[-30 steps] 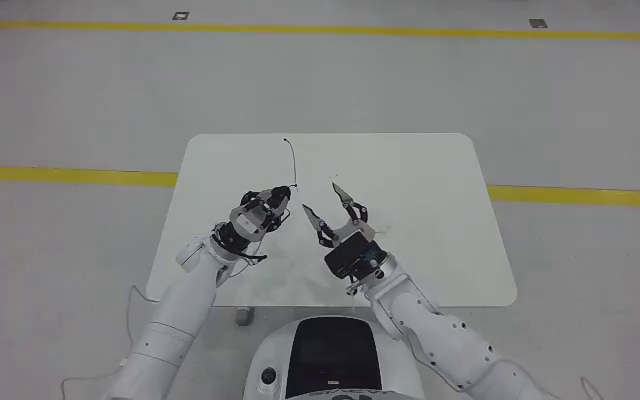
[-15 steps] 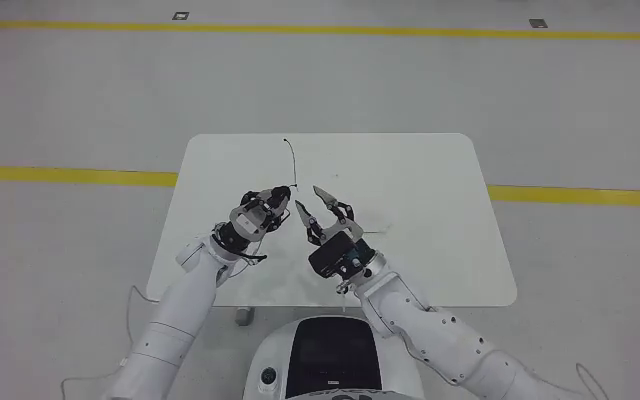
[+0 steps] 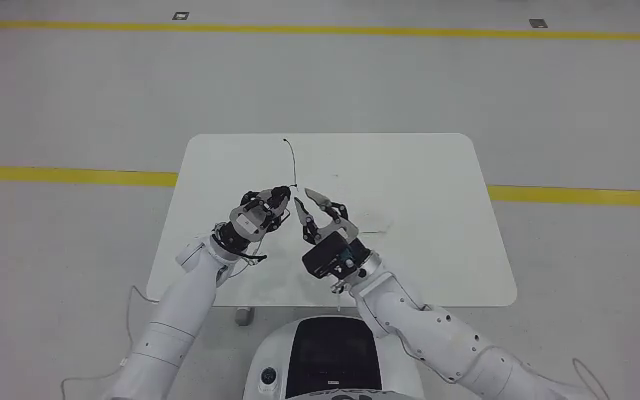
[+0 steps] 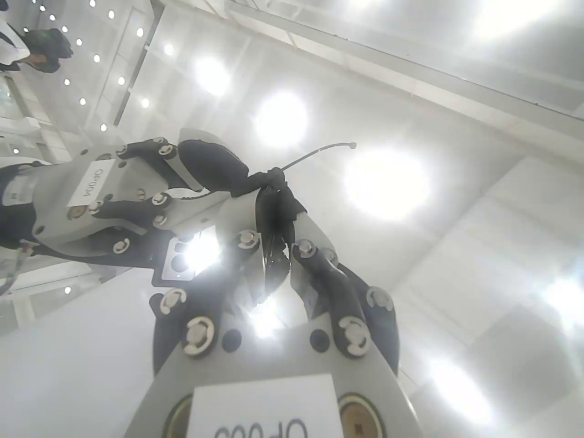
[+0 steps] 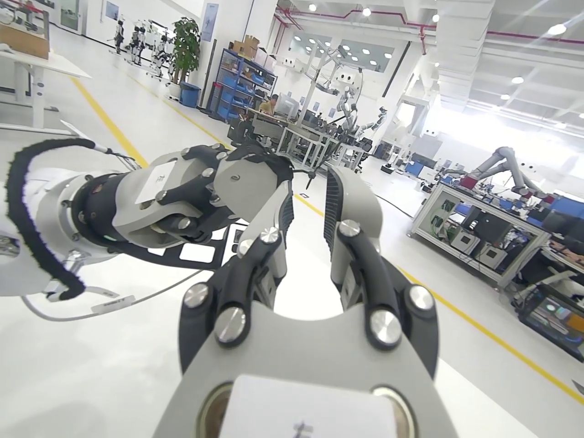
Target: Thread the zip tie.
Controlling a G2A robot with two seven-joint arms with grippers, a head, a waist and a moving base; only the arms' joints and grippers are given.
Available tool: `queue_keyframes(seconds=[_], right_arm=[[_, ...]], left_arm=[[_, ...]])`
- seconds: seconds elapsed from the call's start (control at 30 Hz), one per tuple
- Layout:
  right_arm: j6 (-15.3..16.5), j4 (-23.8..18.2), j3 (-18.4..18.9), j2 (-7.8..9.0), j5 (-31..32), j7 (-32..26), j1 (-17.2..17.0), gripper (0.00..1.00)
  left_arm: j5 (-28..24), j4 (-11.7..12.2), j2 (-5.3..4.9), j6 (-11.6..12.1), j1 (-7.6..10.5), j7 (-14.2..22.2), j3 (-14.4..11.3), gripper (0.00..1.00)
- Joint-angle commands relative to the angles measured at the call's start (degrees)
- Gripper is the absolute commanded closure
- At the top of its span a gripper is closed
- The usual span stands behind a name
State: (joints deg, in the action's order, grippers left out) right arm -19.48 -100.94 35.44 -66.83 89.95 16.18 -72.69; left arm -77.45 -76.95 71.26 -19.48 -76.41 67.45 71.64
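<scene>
The left gripper (image 3: 283, 190) is seen left of centre over the white table (image 3: 430, 180), raised and tipped upward. Its fingers are pressed together at the tips, and the zip tie (image 3: 291, 160) is pinched between them. In the left wrist view the left gripper (image 4: 273, 189) is seen closed on dark wrapped material at the tips, from which the zip tie (image 4: 315, 153) projects.

The tie is a thin dark strip, gently curved along its length, with a small squarish head at its free end. That end points away from the left gripper, toward the far side of the table in the top view.

Just to the right, the right gripper (image 3: 302, 196) is held with its fingers spread moderately apart, and nothing is gripped in them. Its tips lie just beside those of the left gripper (whether they touch cannot be told). In the right wrist view the right gripper (image 5: 312, 184) is seen with a clear gap, a short dark piece of the tie appearing in that gap beyond the left gripper (image 5: 278, 166).
</scene>
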Motion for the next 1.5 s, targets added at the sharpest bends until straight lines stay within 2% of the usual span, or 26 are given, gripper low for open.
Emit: queue_keyframes(seconds=[0.0, 0.33, 0.73, 1.1, 1.3, 1.4, 1.47], right_arm=[[0.0, 0.04, -0.1, -0.07, 0.0, -0.03, 0.12, 0.84], [0.0, 0.63, -0.74, -0.6, 0.0, -0.95, 1.17, 0.85], [0.0, 1.32, -0.25, -1.34, 0.0, -1.53, 1.38, 0.92], [0.0, 1.66, 0.0, -1.65, 0.0, -1.84, 1.38, 0.85], [0.0, 1.76, 0.04, -1.76, 0.0, -1.9, 1.42, 0.86], [0.0, 1.82, -0.02, -1.83, 0.0, -1.99, 1.52, 0.87], [0.0, 1.86, -0.06, -1.87, 0.0, -2.07, 1.59, 0.95]], left_arm=[[0.0, 0.0, 0.0, 0.0, 0.0, 0.0, 0.0, 1.0], [0.0, 0.0, 0.0, 0.0, 0.0, 0.0, 0.0, 1.0], [0.0, 0.0, 0.0, 0.0, 0.0, 0.0, 0.0, 1.0], [0.0, 0.0, 0.0, 0.0, 0.0, 0.0, 0.0, 1.0], [0.0, 0.0, 0.0, 0.0, 0.0, 0.0, 0.0, 1.0], [0.0, 0.0, 0.0, 0.0, 0.0, 0.0, 0.0, 1.0], [0.0, 0.0, 0.0, 0.0, 0.0, 0.0, 0.0, 1.0]])
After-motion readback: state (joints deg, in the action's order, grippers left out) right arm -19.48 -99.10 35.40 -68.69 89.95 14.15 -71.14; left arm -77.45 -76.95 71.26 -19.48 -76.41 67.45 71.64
